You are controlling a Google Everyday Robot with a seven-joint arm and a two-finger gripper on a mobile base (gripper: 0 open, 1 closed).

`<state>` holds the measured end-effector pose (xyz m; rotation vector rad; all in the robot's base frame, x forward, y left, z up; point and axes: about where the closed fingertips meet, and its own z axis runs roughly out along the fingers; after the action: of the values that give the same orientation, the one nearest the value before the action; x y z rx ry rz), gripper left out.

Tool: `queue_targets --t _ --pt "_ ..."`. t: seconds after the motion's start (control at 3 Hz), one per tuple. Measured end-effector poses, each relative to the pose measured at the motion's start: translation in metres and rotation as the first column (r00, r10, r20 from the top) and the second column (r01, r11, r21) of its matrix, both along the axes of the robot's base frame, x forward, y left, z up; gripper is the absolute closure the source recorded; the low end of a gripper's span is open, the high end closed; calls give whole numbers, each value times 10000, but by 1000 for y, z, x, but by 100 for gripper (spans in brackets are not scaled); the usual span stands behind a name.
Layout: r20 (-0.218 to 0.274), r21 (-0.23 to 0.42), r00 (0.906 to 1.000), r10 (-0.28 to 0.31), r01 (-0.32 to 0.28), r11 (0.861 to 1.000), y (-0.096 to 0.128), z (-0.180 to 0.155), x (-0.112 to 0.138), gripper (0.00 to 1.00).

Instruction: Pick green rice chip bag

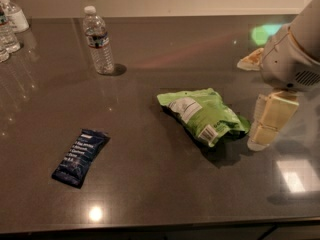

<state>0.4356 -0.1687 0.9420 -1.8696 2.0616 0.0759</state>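
The green rice chip bag lies flat near the middle of the dark table. It is puffy and light green, with a white label and a barcode facing up. My gripper hangs from the white arm at the right edge of the camera view. It is just to the right of the bag's right end, low over the table and not touching the bag.
A flat dark blue bar wrapper lies front left. A clear water bottle stands at the back left, and more bottles stand at the far left edge. My gripper's other tan finger is behind my arm at the right.
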Motion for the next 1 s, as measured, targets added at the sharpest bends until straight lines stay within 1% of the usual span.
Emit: queue_targets --t 0.33,0.67,1.0 --pt "-268 -152 9995 174 -178 9997 15 -23 -3 0" --pt "-589 -284 9983 34 -51 9996 26 -41 -3 0" --pt "-714 -331 9974 -118 95 9994 33 -57 -3 0"
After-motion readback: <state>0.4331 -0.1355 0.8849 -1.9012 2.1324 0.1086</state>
